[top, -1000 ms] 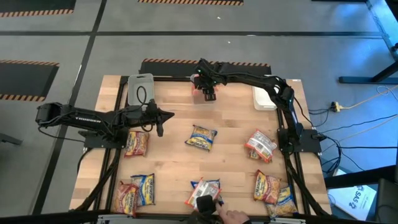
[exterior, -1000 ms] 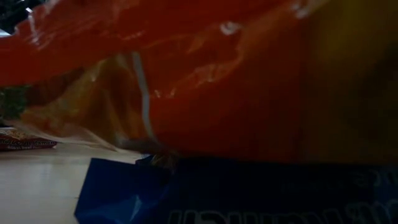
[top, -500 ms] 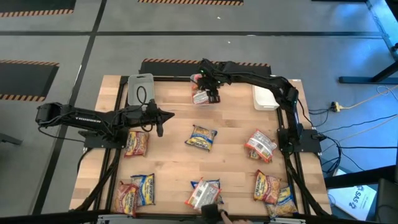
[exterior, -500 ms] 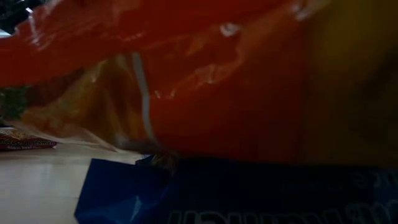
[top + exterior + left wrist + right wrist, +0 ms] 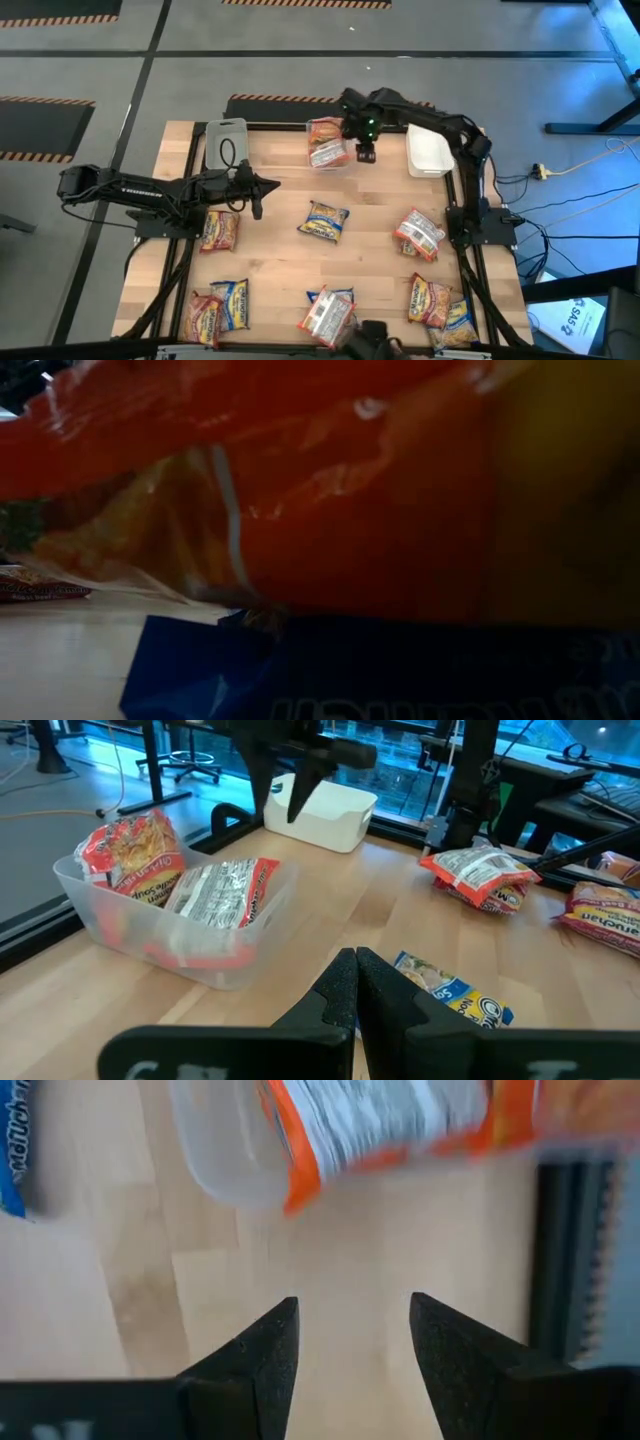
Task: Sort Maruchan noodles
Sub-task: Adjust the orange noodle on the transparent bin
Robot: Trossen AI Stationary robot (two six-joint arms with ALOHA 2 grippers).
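Right gripper point(image 5: 366, 152) stands empty with fingers apart beside the clear bin point(image 5: 327, 144) holding pink-orange packets point(image 5: 215, 892), evidently sorted there, while left gripper point(image 5: 256, 207) waits closed

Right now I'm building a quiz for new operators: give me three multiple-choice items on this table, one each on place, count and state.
1. Where is the right gripper?
A. between the clear bin and the white bin
B. over the table's near edge
C. beside the left gripper

2. How many noodle packets are in the clear bin?
A. none
B. two
C. five

3. The left gripper is:
A. open
B. holding a packet
C. shut, empty

Answers: 1 A, the high view shows it between them. 2 B, the left wrist view shows two. 3 C, its fingers meet with nothing between.
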